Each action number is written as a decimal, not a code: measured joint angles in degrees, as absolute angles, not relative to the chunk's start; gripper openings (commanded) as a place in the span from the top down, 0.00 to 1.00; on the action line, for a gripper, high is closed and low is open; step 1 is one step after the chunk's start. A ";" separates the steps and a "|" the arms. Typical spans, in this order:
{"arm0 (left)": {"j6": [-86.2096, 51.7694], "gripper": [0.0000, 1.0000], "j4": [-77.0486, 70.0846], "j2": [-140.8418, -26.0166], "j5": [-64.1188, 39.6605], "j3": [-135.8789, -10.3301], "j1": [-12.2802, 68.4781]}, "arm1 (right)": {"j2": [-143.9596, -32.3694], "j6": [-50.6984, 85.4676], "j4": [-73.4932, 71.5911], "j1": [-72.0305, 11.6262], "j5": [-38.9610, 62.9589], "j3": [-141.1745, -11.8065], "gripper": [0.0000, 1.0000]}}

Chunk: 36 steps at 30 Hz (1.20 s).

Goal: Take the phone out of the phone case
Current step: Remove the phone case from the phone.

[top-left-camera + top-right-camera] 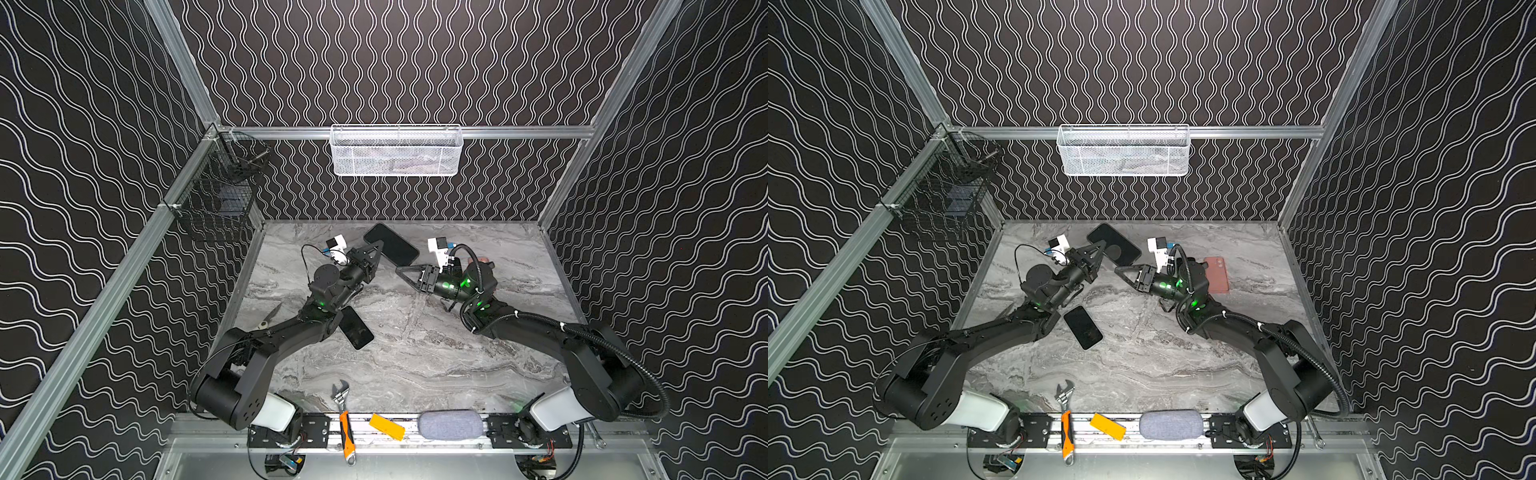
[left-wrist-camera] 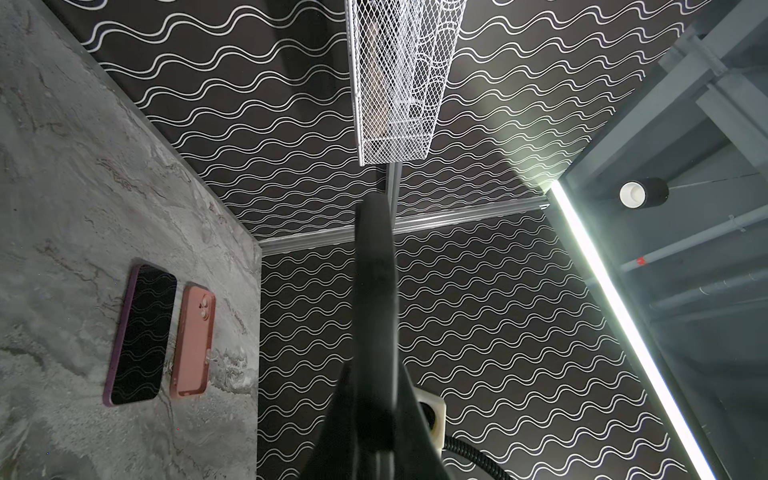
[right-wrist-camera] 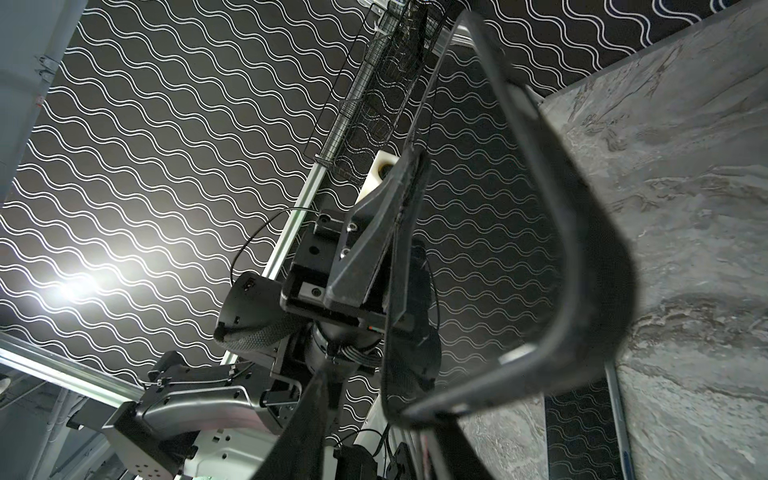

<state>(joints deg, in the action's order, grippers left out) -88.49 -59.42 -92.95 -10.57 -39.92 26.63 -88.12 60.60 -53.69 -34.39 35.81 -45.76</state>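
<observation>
**A:** What is the left gripper (image 1: 377, 247) doing?

**B:** It is clamped on a long edge of the phone case (image 1: 392, 246) and holds it clear of the table (image 1: 415, 357), above centre in both top views. I think that steadies it for the other arm.

**A:** And the right gripper (image 1: 400, 271)?

**B:** Its jaws stand narrow at the case's lower corner. I can't tell whether they grip.

**A:** The phone?

**B:** A bare black phone (image 1: 356, 328) lies flat, left of centre. It is probably already out.

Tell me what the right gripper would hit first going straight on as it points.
Most likely the black phone case held by the left gripper; in the right wrist view its near corner lies right ahead of the right gripper.
</observation>
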 measured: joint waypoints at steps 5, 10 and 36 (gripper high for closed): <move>-88.51 1.00 -59.46 -93.23 -10.57 -39.94 26.68 | -88.99 60.82 -54.19 -34.44 35.64 -45.78 0.78; -88.53 1.00 -59.88 -93.32 -10.55 -39.94 26.72 | -89.41 60.82 -54.02 -34.44 35.35 -45.89 0.86; -93.82 1.00 -55.57 -90.00 -7.55 -38.65 28.75 | -87.15 43.86 -56.29 -36.97 26.79 -40.86 0.99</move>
<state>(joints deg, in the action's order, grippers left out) -93.82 -55.57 -90.00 -7.55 -38.65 28.75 -87.15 43.86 -56.29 -36.97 26.79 -40.86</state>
